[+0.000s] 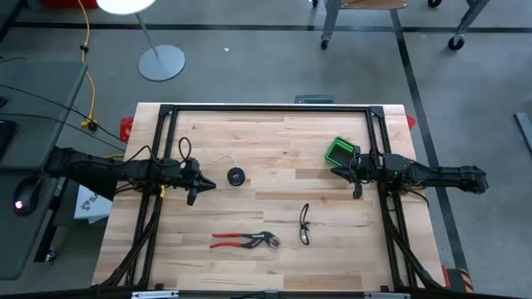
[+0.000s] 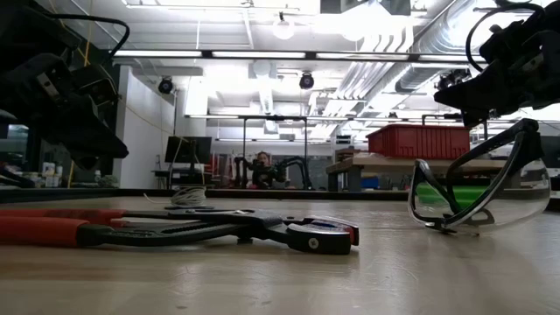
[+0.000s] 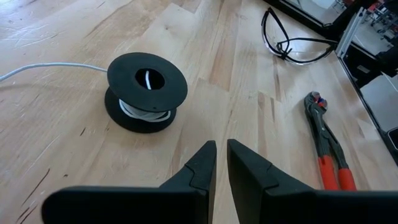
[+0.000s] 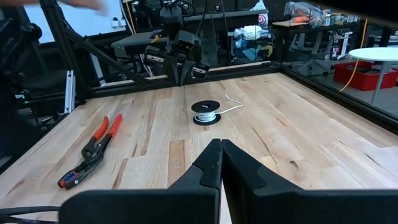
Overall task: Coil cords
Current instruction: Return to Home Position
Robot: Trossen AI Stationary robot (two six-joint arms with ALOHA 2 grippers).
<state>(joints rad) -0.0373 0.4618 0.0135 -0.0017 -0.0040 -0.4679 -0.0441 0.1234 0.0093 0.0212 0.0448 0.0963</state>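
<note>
A small black round spool (image 1: 237,176) stands on its flat lower flange on the wooden table, with white cord wound on it (image 3: 144,111). A loose end of the thin white cord (image 1: 223,159) lies on the table, curving toward the far left. It also shows in the left wrist view (image 3: 50,67) and the right wrist view (image 4: 231,104). My left gripper (image 1: 198,184) is shut and empty, left of the spool, above the table. My right gripper (image 1: 341,171) is shut and empty at the table's right side.
Red-handled pliers (image 1: 243,241) lie near the front edge. Clear safety glasses (image 1: 304,224) lie right of them. A green box (image 1: 340,150) stands at the far right by my right gripper. A black frame (image 1: 266,109) runs round the table.
</note>
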